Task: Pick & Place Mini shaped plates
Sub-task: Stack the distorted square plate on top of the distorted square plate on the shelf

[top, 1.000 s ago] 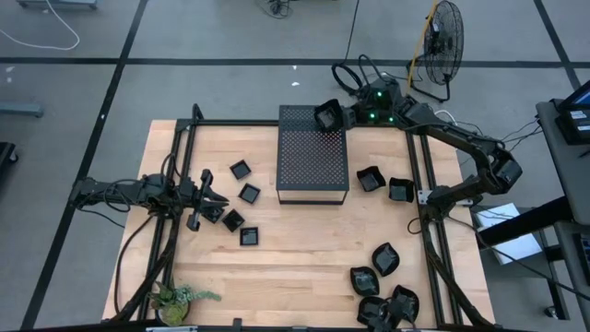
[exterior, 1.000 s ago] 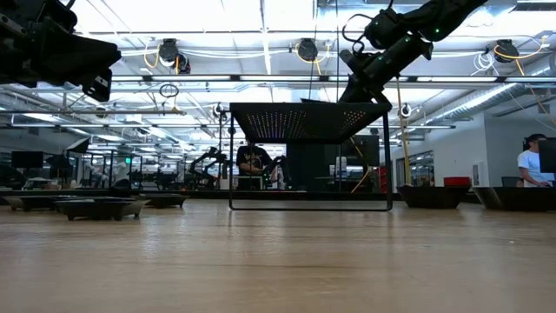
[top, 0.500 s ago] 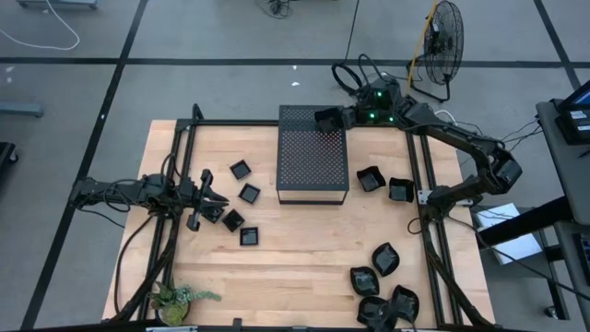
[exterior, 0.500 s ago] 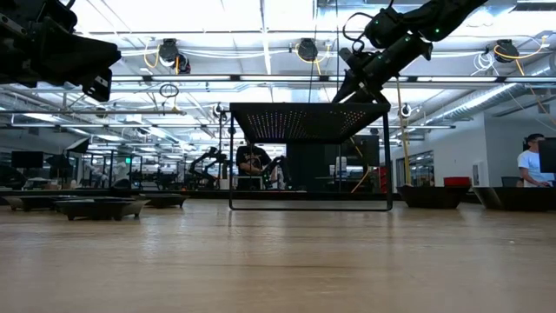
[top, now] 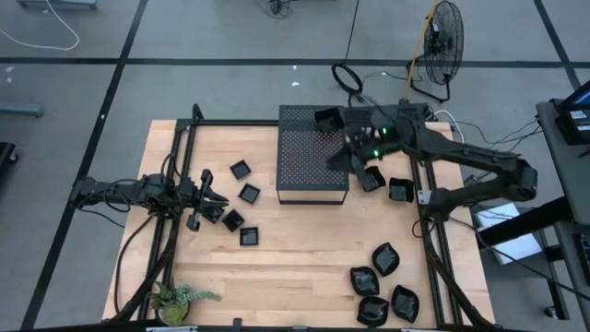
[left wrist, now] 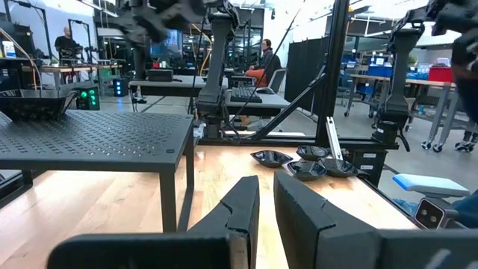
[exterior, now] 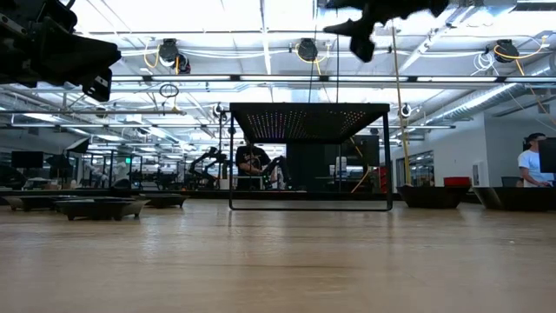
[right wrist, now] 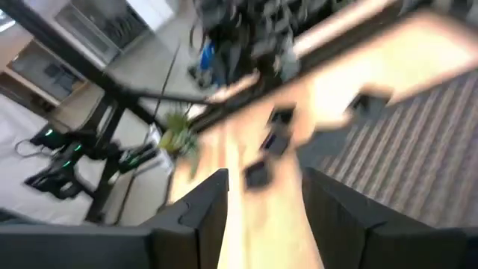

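Observation:
One mini shaped plate (top: 325, 118) rests on the far right corner of the black perforated box (top: 312, 166); it also shows in the left wrist view (left wrist: 33, 104). Several plates (top: 241, 205) lie on the table left of the box. More plates lie to its right (top: 385, 184) and by the near right corner (top: 380, 284). My right gripper (top: 337, 159) hangs open and blurred over the box's right side, high in the low view (exterior: 356, 30), with nothing between its fingers (right wrist: 196, 213). My left gripper (top: 210, 197) waits at the left, level, with a narrow empty gap (left wrist: 267, 205).
A small green plant (top: 180, 300) stands at the near left corner. Black frame rails (top: 189, 138) run along the table's far, left and right sides. Bare wood lies between the box and the near edge. A fan (top: 442, 41) stands on the floor beyond the table.
My right gripper has let go of the plate, which stays on the box's far right corner. The gripper has then swung up and toward the table's near edge, over the box's right side.

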`<act>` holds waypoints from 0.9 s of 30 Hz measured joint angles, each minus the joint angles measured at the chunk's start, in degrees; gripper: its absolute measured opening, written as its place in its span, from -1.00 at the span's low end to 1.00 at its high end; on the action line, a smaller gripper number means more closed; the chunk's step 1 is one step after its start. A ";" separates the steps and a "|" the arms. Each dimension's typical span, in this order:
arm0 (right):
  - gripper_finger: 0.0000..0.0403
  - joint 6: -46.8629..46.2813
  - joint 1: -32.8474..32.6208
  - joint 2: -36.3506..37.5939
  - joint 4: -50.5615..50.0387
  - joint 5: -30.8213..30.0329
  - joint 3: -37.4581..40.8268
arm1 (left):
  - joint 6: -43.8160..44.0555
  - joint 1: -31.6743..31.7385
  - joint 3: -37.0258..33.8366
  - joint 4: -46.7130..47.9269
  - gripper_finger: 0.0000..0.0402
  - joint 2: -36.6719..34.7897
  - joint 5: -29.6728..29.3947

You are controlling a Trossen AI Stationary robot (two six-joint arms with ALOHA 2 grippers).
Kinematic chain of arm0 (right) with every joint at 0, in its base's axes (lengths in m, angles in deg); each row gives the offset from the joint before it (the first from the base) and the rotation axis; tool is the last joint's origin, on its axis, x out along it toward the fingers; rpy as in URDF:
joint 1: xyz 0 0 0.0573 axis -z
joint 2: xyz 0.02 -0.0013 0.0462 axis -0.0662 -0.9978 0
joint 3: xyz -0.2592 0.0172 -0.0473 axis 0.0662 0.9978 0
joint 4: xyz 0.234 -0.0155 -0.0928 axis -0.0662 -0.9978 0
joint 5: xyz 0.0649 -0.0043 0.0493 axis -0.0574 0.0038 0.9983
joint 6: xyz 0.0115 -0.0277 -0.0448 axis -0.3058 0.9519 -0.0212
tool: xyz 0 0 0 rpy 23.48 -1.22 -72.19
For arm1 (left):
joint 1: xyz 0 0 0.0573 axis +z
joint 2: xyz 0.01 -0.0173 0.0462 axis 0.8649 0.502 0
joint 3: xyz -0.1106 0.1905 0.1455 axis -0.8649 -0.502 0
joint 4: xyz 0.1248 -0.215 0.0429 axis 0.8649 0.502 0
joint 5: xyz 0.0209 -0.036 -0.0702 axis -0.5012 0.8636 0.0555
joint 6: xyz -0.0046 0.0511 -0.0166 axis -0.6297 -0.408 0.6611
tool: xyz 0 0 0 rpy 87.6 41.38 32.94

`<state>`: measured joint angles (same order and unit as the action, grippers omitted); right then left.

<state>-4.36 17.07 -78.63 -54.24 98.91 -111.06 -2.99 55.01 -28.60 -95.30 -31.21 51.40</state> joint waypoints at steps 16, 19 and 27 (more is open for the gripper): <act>-0.32 -24.56 -11.30 9.87 -59.40 -47.25 0.94 | 0.00 0.00 0.01 -0.02 -0.77 0.01 0.00; -0.32 -25.38 -11.21 10.52 -58.56 -48.19 4.51 | 0.00 0.00 0.01 -0.02 -0.77 0.01 0.01; -0.32 -25.56 -11.21 10.56 -47.57 -41.69 16.50 | 0.00 0.01 0.01 -0.02 -0.77 0.01 -0.01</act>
<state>-29.91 5.86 -68.07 -101.81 57.22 -94.56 -2.99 55.02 -28.59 -95.32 -31.21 51.40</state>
